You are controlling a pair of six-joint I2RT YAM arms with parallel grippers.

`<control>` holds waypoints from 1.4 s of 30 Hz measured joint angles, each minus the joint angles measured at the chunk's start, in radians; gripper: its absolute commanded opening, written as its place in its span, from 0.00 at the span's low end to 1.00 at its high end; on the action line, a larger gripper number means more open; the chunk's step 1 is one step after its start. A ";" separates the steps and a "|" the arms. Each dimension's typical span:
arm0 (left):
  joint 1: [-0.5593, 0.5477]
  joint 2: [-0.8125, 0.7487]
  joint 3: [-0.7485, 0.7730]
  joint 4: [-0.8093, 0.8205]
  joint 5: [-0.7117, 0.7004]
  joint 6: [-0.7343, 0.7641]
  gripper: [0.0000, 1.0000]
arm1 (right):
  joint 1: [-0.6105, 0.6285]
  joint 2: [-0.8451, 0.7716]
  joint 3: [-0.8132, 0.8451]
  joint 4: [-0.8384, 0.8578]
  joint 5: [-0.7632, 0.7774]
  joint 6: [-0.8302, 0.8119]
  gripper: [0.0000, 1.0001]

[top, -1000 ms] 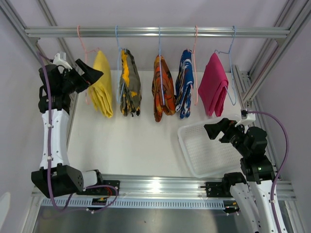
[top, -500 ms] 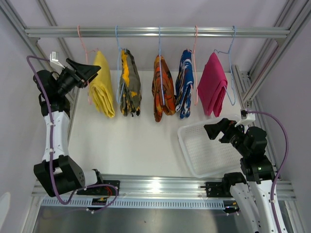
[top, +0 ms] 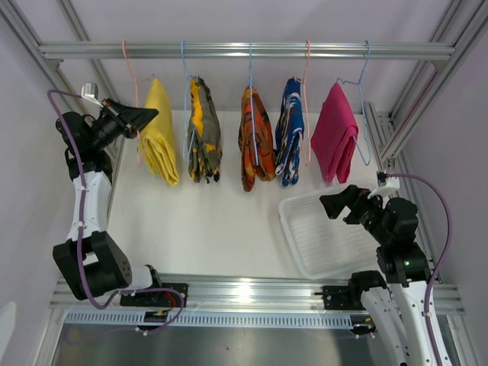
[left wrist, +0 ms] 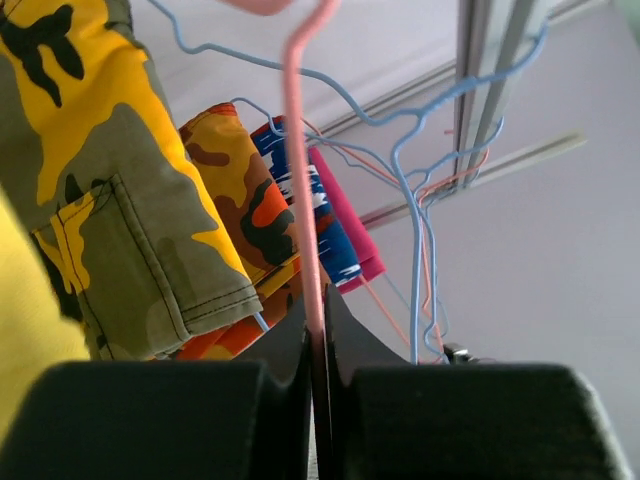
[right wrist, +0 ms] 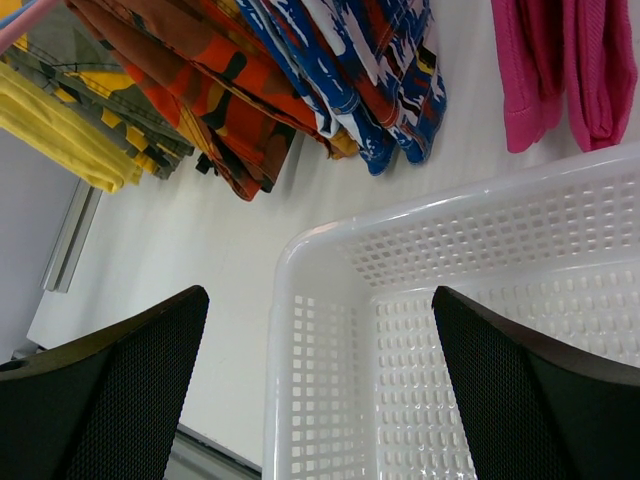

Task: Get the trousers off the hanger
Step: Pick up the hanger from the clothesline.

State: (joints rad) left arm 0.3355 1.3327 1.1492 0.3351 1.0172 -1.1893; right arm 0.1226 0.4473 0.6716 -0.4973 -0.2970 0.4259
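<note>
Trousers (top: 255, 141) hang in a row under the rail (top: 244, 50), five folded pairs, each draped over its own wire hanger. From the rail's left end I read a plain yellow pair (top: 160, 133), a yellow-grey camouflage pair (top: 204, 133) with a stitched pocket showing in the left wrist view, an orange-black patterned pair (top: 257, 152), a blue-white-red patterned pair (top: 290, 133), and a plain magenta pair (top: 335, 137) nearest the right end. All five hang clear of the white table below. My left gripper (top: 145, 117) is raised close under the rail's left end, against the yellow pair. Its fingers (left wrist: 290, 350) are pressed together on the wire of the pink hanger (left wrist: 305, 200) that carries that pair. My right gripper (top: 329, 204) sits well below the rail's right end. Its jaws are spread wide apart and hold nothing, over the white basket (right wrist: 330, 235), which lies on the table beneath the blue and magenta pairs.
</note>
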 measured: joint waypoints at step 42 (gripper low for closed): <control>-0.117 -0.495 0.106 -0.502 -0.230 0.148 0.00 | 0.000 0.010 0.003 -0.006 -0.010 -0.005 0.99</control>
State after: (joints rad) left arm 0.2188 0.8379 1.2552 -0.1665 0.7872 -1.0416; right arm 0.1226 0.4568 0.6750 -0.5030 -0.3069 0.4210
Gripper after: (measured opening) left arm 0.023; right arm 0.993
